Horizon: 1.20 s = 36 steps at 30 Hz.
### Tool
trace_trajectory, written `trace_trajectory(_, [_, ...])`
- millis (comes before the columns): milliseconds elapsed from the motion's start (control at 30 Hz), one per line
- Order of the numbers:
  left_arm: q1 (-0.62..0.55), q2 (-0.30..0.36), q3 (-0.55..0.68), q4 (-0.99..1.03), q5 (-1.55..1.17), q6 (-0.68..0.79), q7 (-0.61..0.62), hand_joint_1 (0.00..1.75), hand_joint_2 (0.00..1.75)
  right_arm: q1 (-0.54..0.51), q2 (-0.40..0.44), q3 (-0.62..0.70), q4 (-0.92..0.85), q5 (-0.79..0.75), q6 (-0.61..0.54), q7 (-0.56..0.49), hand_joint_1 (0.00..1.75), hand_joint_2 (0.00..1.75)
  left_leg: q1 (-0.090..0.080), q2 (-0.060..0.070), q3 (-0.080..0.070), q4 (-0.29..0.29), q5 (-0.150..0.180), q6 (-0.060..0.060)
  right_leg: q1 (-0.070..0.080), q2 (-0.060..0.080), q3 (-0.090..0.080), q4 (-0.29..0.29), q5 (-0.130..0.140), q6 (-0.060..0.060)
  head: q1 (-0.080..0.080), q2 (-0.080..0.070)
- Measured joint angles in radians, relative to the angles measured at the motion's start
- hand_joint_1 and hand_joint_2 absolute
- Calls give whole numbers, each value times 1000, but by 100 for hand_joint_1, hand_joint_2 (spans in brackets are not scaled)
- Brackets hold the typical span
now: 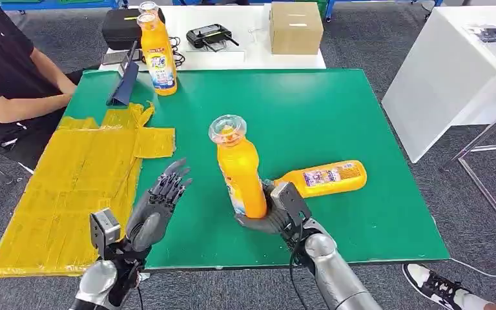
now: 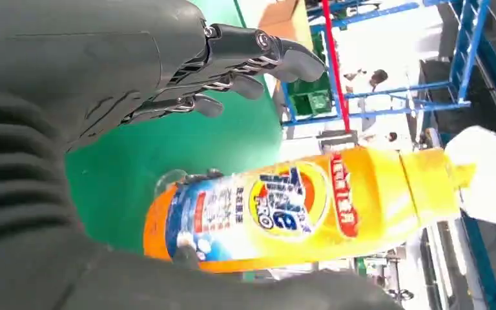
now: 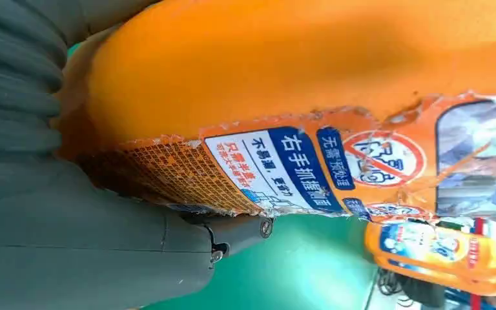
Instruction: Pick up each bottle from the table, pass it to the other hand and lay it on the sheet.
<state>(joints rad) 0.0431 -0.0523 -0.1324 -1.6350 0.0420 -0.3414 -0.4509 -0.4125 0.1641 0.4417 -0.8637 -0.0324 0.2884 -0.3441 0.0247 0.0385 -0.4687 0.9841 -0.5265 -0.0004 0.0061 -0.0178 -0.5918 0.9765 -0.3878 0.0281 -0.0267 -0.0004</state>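
Green mat (image 1: pixel 336 116) covers the table; a yellow sheet (image 1: pixel 71 187) lies along its left side, beside a seated person (image 1: pixel 6 77). Left hand (image 1: pixel 158 206) hangs over the sheet's edge, fingers spread, holding nothing. Far bottle (image 1: pixel 157 55) stands upright at the mat's back left. Right hand (image 1: pixel 274 210) grasps the held bottle (image 1: pixel 239 171) upright by its base; its label reads "PRO" in the left wrist view. Just right, a third bottle (image 1: pixel 326 178) lies flat on the mat.
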Motion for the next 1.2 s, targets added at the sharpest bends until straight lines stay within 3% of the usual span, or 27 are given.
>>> trace_trajectory(533, [9, -49, -36, -77, -148, 164, -123, 0, 175, -8, 88, 131, 18, 36, 3, 20, 175, 175, 0, -1, -2, 0, 0, 0, -1, -1, -1, 0, 0, 0, 0, 0])
trace_trajectory(1000, [61, -58, -36, -113, -164, 199, -157, 0, 175, 24, 67, 277, -8, 68, 3, 23, 175, 175, -1, -1, -3, 0, 0, 0, -1, -1, -2, 0, 0, 0, 0, 0])
trace_trajectory(1200, [101, -58, -1, -121, -103, 159, -139, 0, 175, 44, 56, 346, -10, 102, -77, 22, 175, 175, -1, -1, -3, 0, 0, 0, -1, -1, -2, 0, 0, 0, 0, 0])
